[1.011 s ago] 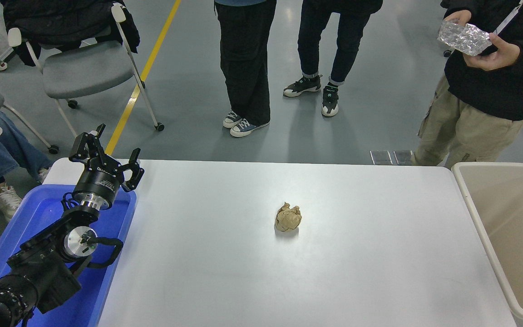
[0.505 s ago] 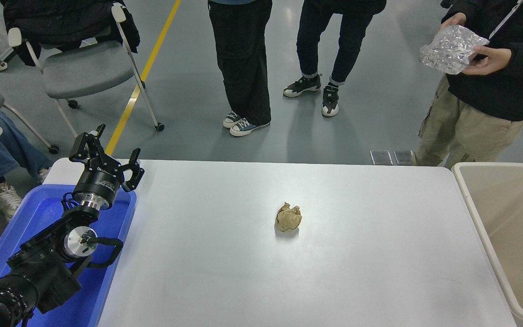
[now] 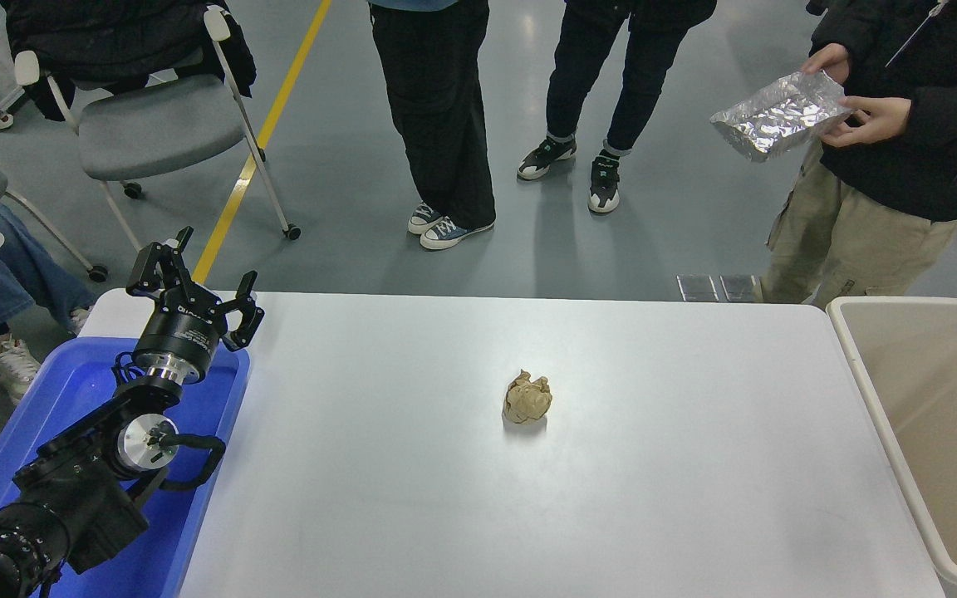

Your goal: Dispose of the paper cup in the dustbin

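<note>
The paper cup does not show anywhere on the table or in the visible part of the bin. The beige dustbin (image 3: 861,390) stands at the table's right end, its thick rim level with the tabletop, and what I see of its inside looks bare. My left gripper (image 3: 200,274) is parked open and empty at the table's far left corner, above the blue tray. My right arm is out of view.
A crumpled brown paper ball (image 3: 527,397) lies at the middle of the white table (image 3: 653,498). A blue tray (image 3: 71,390) sits under my left arm. Three people stand beyond the far edge; one at the top right holds a foil sheet (image 3: 777,114). A grey chair (image 3: 154,124) stands at the far left.
The person at the top right has spread the foil piece and moved it left and down. A pale shape at the bin's right edge one second ago no longer shows. My left arm has not moved.
</note>
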`<state>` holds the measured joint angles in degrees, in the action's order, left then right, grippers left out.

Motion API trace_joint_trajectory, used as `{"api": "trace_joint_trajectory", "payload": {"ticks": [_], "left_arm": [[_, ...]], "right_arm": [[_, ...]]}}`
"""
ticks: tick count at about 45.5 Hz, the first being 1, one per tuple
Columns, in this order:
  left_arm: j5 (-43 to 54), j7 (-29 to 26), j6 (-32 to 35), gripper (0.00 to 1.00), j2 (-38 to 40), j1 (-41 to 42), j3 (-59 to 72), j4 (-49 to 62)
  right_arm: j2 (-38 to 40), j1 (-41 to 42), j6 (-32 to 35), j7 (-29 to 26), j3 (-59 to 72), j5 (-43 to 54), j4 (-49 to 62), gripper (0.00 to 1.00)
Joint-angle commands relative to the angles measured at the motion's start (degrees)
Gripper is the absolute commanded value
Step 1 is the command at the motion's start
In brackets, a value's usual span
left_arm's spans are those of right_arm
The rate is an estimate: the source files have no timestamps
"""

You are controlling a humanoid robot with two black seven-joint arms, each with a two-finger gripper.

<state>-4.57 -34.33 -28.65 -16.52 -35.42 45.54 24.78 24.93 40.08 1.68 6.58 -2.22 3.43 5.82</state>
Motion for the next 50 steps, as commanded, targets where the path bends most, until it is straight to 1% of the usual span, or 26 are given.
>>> {"api": "trace_joint_trajectory", "payload": {"ticks": [1, 4, 11, 18, 24, 28, 32, 35, 41, 46, 50], "left_arm": [[0.00, 0.05, 0.00, 1.00, 0.00, 0.00, -0.02, -0.08], [0.00, 0.05, 0.00, 1.00, 0.00, 0.00, 0.07, 0.00], [0.00, 0.05, 0.00, 1.00, 0.00, 0.00, -0.02, 0.00], [0.00, 0.05, 0.00, 1.00, 0.00, 0.00, -0.02, 0.00], [0.00, 0.05, 0.00, 1.00, 0.00, 0.00, -0.02, 0.00], [0.00, 0.05, 0.00, 1.00, 0.00, 0.00, -0.01, 0.00], [0.00, 0.05, 0.00, 1.00, 0.00, 0.00, -0.02, 0.00], [0.00, 0.05, 0.00, 1.00, 0.00, 0.00, -0.02, 0.00], [0.00, 0.05, 0.00, 1.00, 0.00, 0.00, -0.02, -0.08], [0.00, 0.05, 0.00, 1.00, 0.00, 0.00, -0.02, 0.00], [0.00, 0.05, 0.00, 1.00, 0.00, 0.00, -0.02, 0.00]], "right_arm": [[3.10, 4.03, 4.56, 0.45, -6.04, -1.67, -3.70, 0.99], [5.29, 4.65, 4.73, 0.89, -10.16, -2.20, -8.71, 0.99], [11.36, 3.86, 4.91, 2.12, -23.26, -1.68, -25.58, 0.99], [12.24, 1.14, 4.82, 5.37, -33.19, -0.97, -35.70, 0.99], [11.54, -1.23, 4.47, 6.08, -39.61, -0.62, -41.76, 0.99], [9.09, -3.34, 4.47, 7.48, -43.83, 0.78, -43.87, 0.99], [6.54, -5.89, 4.64, 9.94, -48.22, 5.08, -46.25, 0.99], [4.34, -8.87, 4.82, 11.70, -54.01, 7.55, -49.14, 0.99], [-0.93, -14.68, 4.64, 11.97, -64.57, 15.45, -55.65, 0.99], [-5.76, -17.75, 4.73, 12.05, -69.15, 22.49, -57.06, 0.99], [-8.32, -19.08, 4.82, 12.05, -71.34, 24.60, -57.50, 0.99]]}}
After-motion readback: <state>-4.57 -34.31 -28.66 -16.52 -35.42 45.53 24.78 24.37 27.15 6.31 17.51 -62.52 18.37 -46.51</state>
